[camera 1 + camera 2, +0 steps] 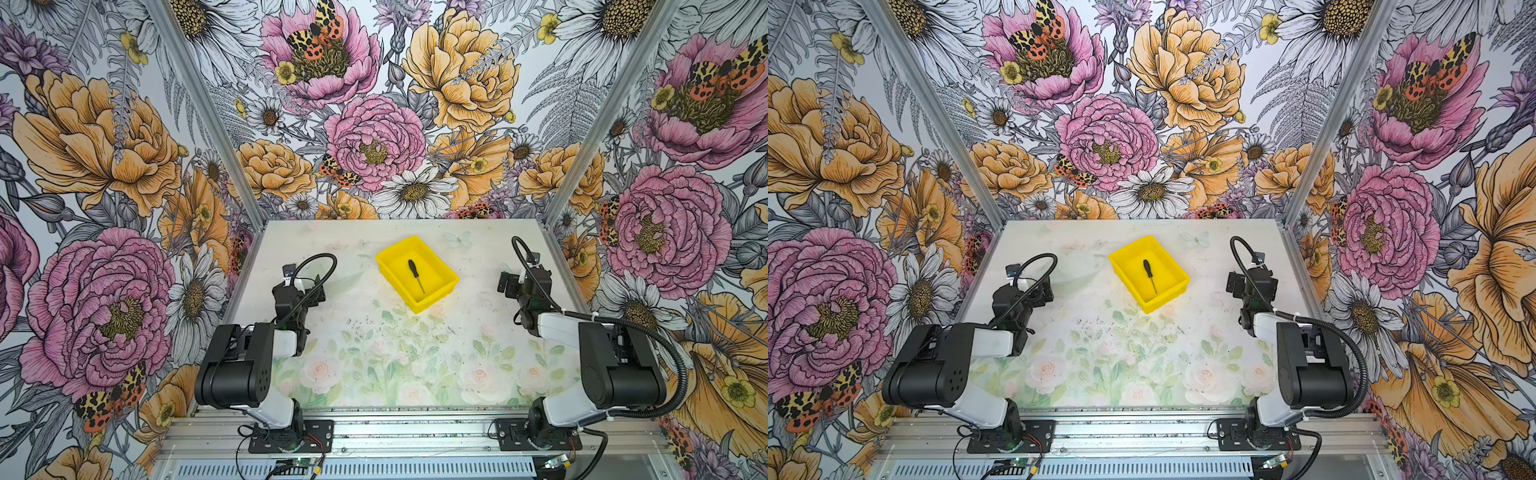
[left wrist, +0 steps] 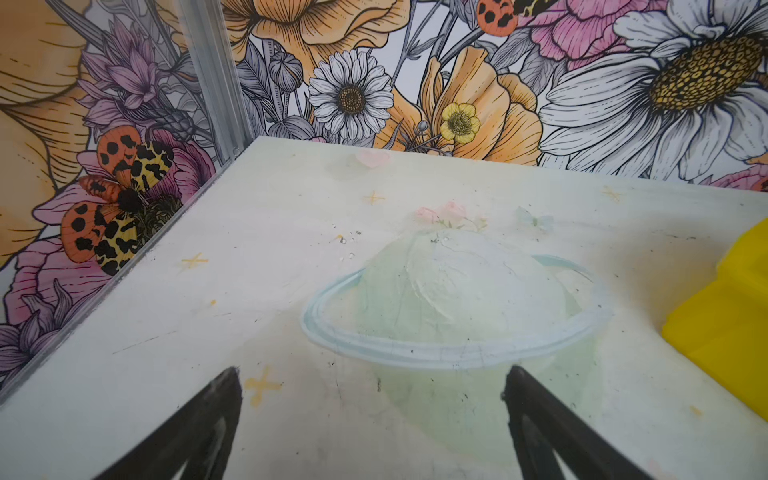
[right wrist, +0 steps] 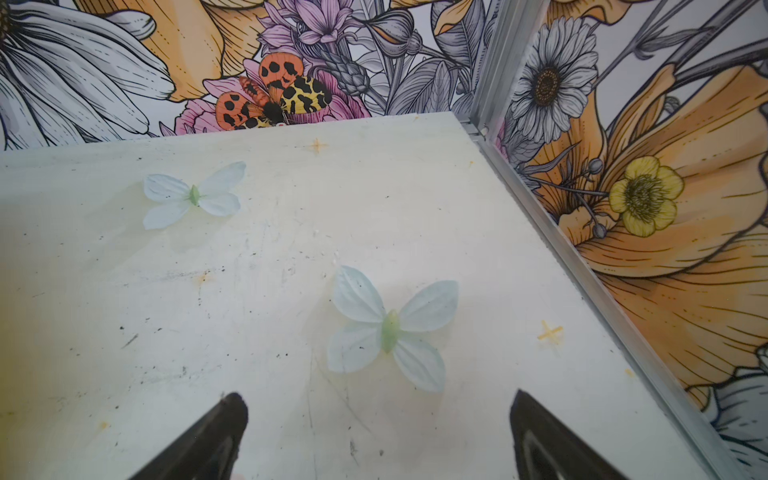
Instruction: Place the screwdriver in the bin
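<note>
Small black-handled, grey-shafted screwdriver [image 1: 415, 275] lies flat inside bright yellow shallow plastic bin [image 1: 436, 299] on table [image 1: 374, 345]. Left gripper [image 2: 372, 374] spread wide, empty, near bin. Right gripper [image 3: 378, 401] spread too, empty, well apart. Placing step looks done; next move calls for nothing but parked arms.

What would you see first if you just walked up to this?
The giant flowers covering the walls jump out first, all around the table. Next comes the bright yellow bin toward the back middle of the table, with a little black screwdriver lying inside it. The left gripper and right gripper hang open at either side, holding nothing.
</note>
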You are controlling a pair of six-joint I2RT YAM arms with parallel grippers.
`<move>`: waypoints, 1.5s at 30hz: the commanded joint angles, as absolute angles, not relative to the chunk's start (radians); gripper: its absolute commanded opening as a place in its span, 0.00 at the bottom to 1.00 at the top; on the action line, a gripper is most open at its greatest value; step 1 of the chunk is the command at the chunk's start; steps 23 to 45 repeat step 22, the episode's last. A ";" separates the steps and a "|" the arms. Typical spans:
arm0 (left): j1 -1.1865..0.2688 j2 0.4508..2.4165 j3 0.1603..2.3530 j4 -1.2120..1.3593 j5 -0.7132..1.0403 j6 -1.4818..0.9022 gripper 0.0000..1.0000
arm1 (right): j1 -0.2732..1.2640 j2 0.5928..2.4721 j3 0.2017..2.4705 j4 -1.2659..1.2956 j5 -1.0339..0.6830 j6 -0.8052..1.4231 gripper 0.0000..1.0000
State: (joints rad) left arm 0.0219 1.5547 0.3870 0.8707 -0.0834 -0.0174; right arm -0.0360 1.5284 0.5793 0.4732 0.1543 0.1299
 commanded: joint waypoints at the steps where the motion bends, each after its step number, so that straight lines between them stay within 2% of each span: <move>1: 0.018 1.548 0.380 0.925 -0.058 0.003 0.99 | -0.030 1.533 0.578 0.533 0.085 0.095 1.00; 6: 0.018 1.548 0.381 0.926 -0.058 0.003 0.99 | -0.032 1.513 0.495 0.666 0.013 0.071 0.99; 8: 0.019 1.548 0.380 0.926 -0.058 0.003 0.99 | -0.036 1.541 0.384 0.905 -0.087 0.034 0.99; 13: 0.018 1.548 0.380 0.926 -0.058 0.003 0.99 | -0.038 1.541 0.385 0.887 -0.103 0.032 0.99; 15: 0.018 1.548 0.382 0.926 -0.058 0.003 0.99 | -0.041 1.537 0.406 0.840 -0.055 0.055 0.99; 45: 0.011 1.548 0.383 0.925 -0.067 0.008 0.99 | -0.042 1.534 0.396 0.854 -0.047 0.060 0.99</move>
